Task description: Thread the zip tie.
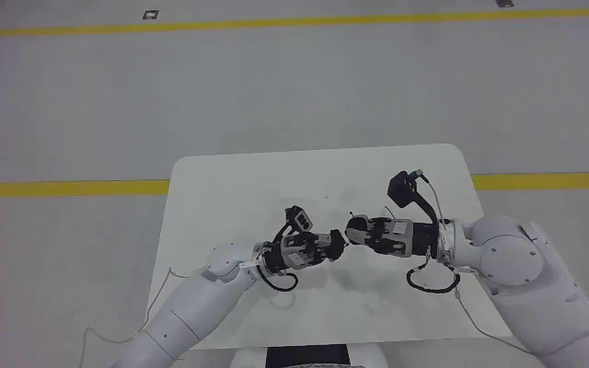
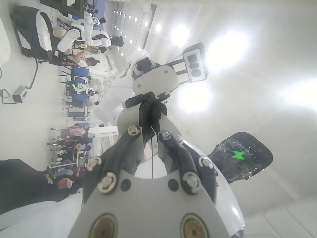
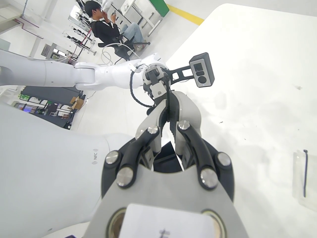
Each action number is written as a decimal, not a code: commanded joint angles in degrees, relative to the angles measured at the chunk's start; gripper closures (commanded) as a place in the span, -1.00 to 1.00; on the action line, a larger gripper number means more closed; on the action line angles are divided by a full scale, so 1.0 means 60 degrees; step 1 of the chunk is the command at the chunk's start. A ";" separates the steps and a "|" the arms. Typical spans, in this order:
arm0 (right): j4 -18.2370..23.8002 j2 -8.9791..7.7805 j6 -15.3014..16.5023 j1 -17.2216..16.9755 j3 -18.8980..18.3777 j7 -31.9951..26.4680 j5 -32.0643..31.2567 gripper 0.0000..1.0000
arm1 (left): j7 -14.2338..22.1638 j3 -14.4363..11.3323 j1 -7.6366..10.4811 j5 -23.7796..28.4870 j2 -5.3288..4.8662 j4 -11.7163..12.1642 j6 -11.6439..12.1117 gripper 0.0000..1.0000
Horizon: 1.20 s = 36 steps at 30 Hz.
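Note:
A thin black zip tie [image 3: 169, 100] is held between both grippers above the middle of the white table [image 1: 221, 193]. In the right wrist view my right gripper [image 3: 169, 115] is shut on the strap, which runs toward the left gripper just beyond it. In the left wrist view my left gripper [image 2: 149, 125] is shut on the zip tie [image 2: 151, 154], whose strap trails back toward the wrist. From above, the left gripper [image 1: 335, 242] and the right gripper [image 1: 355, 229] meet tip to tip, almost touching, with the zip tie [image 1: 349, 219] as a small dark bit between them.
A second black zip tie [image 3: 305, 174] lies in a clear plastic bag [image 3: 298, 194] on the table near the right arm. Small dark specks [image 3: 298, 87] dot the tabletop. The table's far edge borders grey floor with a yellow line [image 1: 83, 188].

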<state>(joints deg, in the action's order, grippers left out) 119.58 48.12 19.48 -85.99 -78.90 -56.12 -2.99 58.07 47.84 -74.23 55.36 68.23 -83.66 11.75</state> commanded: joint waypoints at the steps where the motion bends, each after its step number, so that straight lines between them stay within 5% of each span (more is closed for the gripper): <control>1: 0.0004 -0.0004 0.0000 -0.0003 0.0002 0.0008 0.0001 1.00 | -0.0013 0.0019 -0.0021 -0.0002 -0.0001 -0.0011 0.0034 1.00; 32: 0.0025 -0.0070 0.0000 0.0059 0.0132 -0.0030 -0.0033 1.00 | 0.0045 0.0149 -0.0134 0.0018 -0.0004 0.0010 -0.0024 1.00; 33: 0.0024 -0.0072 0.0000 0.0060 0.0134 -0.0024 -0.0036 0.92 | 0.0045 0.0150 -0.0137 0.0011 -0.0004 0.0006 -0.0031 1.00; 35: 0.0025 -0.0077 0.0000 0.0059 0.0136 -0.0009 -0.0046 0.02 | 0.0044 0.0149 -0.0145 -0.0011 -0.0005 0.0003 -0.0039 1.00; 36: 0.0025 -0.0079 0.0000 0.0057 0.0136 0.0000 -0.0053 -0.96 | 0.0041 0.0150 -0.0147 -0.0022 -0.0005 0.0002 -0.0041 1.00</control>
<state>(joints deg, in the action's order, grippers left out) 119.73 47.66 19.48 -85.63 -78.09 -56.18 -3.26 58.35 48.74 -75.09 55.31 68.20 -83.65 11.52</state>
